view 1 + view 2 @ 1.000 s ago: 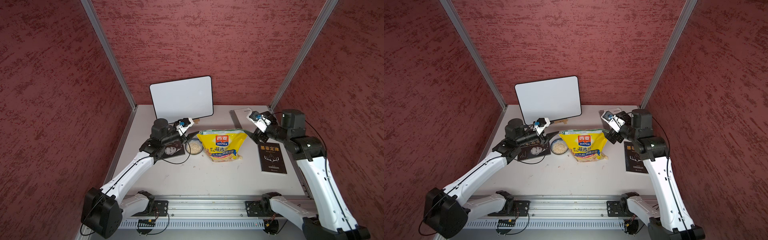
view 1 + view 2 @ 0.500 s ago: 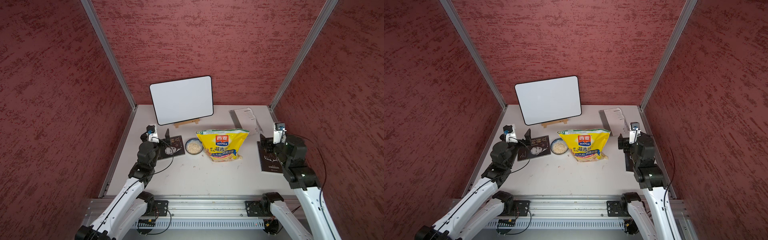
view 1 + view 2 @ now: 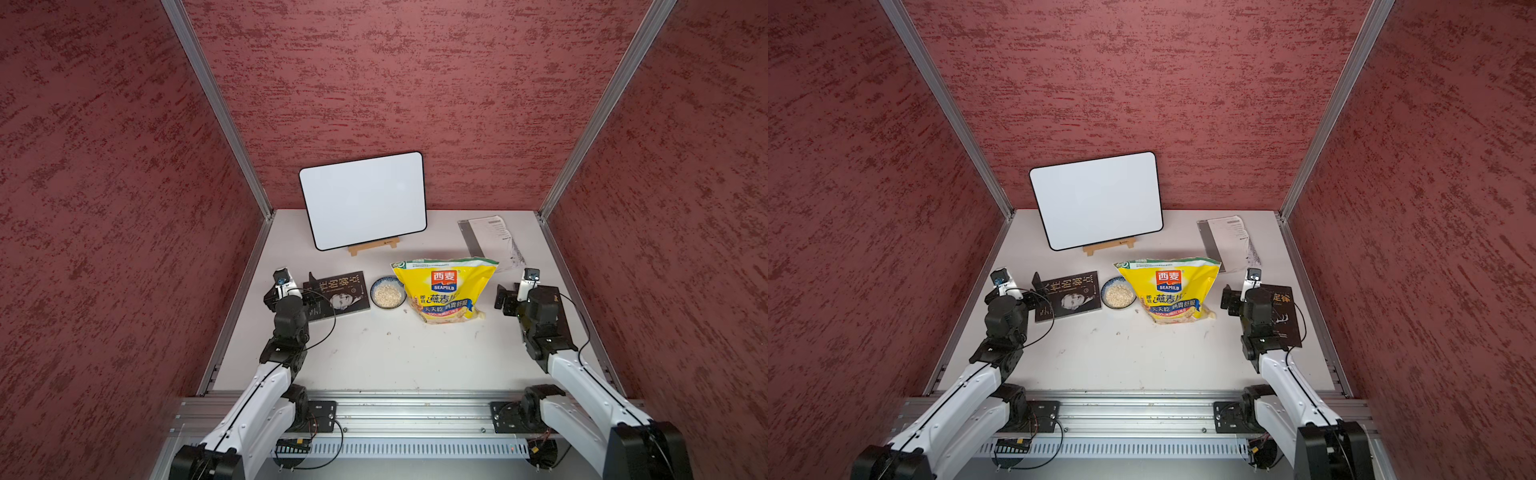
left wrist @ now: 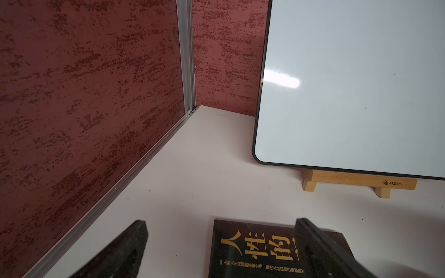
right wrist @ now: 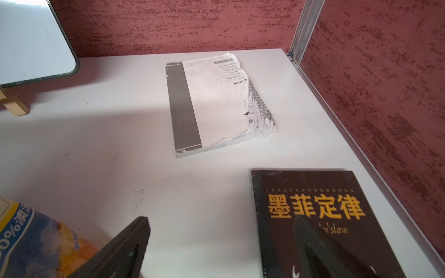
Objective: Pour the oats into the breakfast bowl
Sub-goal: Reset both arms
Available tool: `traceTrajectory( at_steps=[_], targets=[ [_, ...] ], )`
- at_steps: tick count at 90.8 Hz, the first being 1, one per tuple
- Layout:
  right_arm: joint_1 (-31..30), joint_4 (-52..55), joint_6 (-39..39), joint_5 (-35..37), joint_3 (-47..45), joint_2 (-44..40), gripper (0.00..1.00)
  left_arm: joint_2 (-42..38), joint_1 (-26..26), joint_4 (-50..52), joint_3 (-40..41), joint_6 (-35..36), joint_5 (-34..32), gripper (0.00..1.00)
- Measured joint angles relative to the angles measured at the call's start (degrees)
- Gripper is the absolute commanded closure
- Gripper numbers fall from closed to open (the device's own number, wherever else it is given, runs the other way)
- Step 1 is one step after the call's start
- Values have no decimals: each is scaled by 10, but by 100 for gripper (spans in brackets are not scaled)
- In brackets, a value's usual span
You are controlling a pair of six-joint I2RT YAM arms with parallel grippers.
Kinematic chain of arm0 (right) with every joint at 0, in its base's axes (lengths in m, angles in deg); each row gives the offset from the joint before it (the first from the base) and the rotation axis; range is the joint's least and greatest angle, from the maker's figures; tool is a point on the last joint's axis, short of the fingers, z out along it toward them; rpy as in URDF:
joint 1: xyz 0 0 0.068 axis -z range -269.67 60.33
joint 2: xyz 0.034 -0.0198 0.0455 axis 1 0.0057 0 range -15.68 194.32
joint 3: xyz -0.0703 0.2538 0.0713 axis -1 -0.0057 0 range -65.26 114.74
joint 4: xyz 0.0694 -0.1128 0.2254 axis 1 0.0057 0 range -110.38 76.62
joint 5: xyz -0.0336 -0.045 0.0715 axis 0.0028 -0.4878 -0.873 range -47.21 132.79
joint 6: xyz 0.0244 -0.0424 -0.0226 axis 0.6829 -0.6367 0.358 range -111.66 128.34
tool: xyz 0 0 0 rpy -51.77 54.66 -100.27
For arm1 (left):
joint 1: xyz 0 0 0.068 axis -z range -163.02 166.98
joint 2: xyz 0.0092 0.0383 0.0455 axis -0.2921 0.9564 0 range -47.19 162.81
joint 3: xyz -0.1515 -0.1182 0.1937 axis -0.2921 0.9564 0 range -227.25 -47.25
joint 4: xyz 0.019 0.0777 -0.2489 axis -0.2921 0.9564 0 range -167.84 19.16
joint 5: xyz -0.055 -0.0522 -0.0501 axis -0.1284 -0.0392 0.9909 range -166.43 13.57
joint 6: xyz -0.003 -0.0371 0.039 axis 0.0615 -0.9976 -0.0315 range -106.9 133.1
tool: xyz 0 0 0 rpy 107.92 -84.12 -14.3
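Two arms are shown drawn back toward the near rail, one at each side of the white table [image 3: 395, 361]. The yellow pouch [image 3: 446, 291] stands upright near the table's middle, and the breakfast bowl [image 3: 387, 293] sits just beside it on the robot's left; the oats [image 3: 387, 294] are seen as a pale heap inside the bowl in both top views. A few stray flakes lie on the table in front of the bowl. The left gripper [image 4: 221, 243] is seen in the left wrist view with its jaws spread wide, nothing between them, poised at the left end of a dark book with gold lettering [image 4: 255, 250]. The right gripper [image 5: 221, 240] is likewise spread and empty in the right wrist view, one finger over a second dark book [image 5: 313, 207] and the other near the pouch's lower corner. A worn white manual [image 5: 216, 103] lies flat farther back on the right. A blank whiteboard [image 3: 363, 199] is propped on a small wooden stand [image 3: 374, 248] against the back wall. Neither gripper touches pouch or bowl.
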Motion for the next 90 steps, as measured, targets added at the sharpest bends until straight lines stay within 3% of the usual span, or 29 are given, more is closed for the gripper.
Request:
traceTrajectory(
  at_steps=[45,63,76,90],
  targets=[
    [-5,-447,-67,-31,-35,325,1,186,-77,-214,35,14,114,0],
    [-3,-446,-61,-21,-9,341,1,281,-89,-285,12,22,173,0],
    [5,-425,-44,-5,37,338,1,398,-91,-376,-10,27,217,0],
    [9,-412,-36,3,39,337,1,411,-91,-360,-27,26,226,0]
  ],
)
